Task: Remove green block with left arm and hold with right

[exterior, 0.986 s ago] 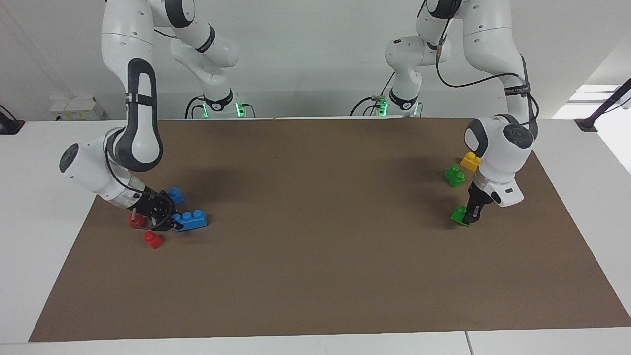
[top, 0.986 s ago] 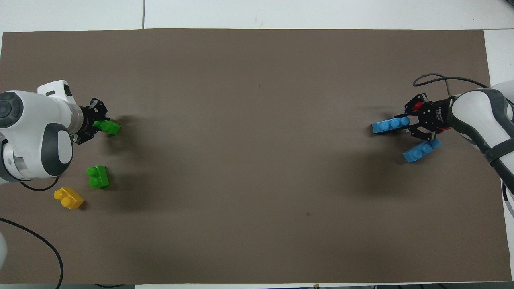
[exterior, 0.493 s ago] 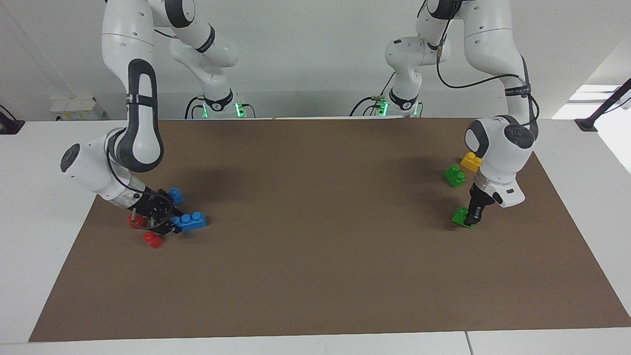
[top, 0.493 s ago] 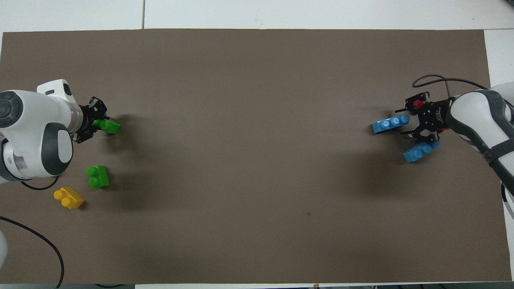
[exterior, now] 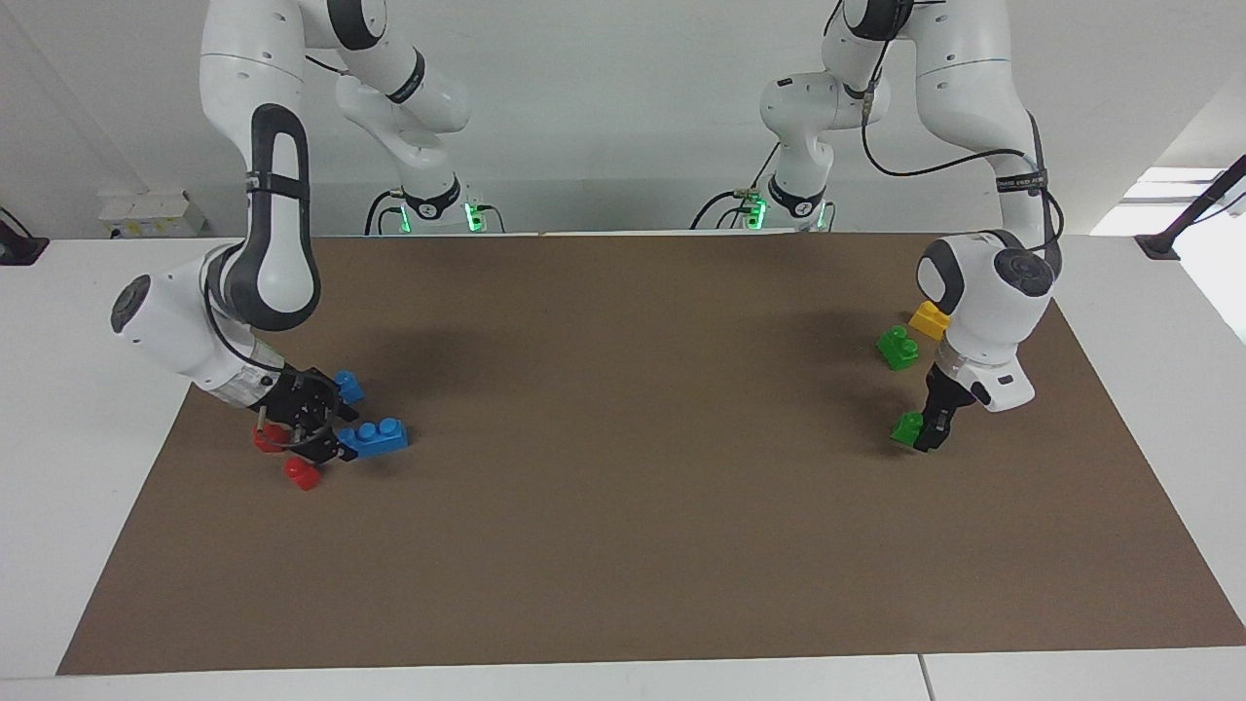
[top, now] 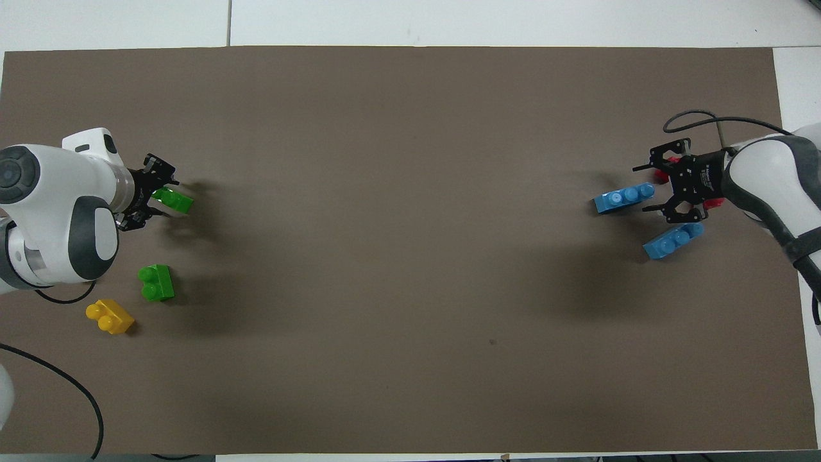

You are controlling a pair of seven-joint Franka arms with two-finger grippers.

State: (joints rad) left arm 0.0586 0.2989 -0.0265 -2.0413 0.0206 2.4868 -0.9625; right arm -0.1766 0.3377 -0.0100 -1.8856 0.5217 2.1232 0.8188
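- Left gripper low at the left arm's end of the brown mat, fingers spread apart on either side of the green block; block between the fingertips, resting on the mat, not clamped.
- Same green block seen in the facing view just beside the black fingers, partly masked by them.
- Second green brick nearer to the robots than the first, apart from it, studs up, lying free.
- Yellow brick nearer still to the robots, beside the second green brick without touching; half hidden by the left arm's wrist in the facing view.
- Right gripper low at the right arm's end of the mat, jaws apart, holding nothing.
- Long blue brick just off its fingertips, toward the mat's middle.
- Second blue brick nearer to the robots, close beside the lower finger.
- Two small red pieces beside the gripper; one largely covered by it.
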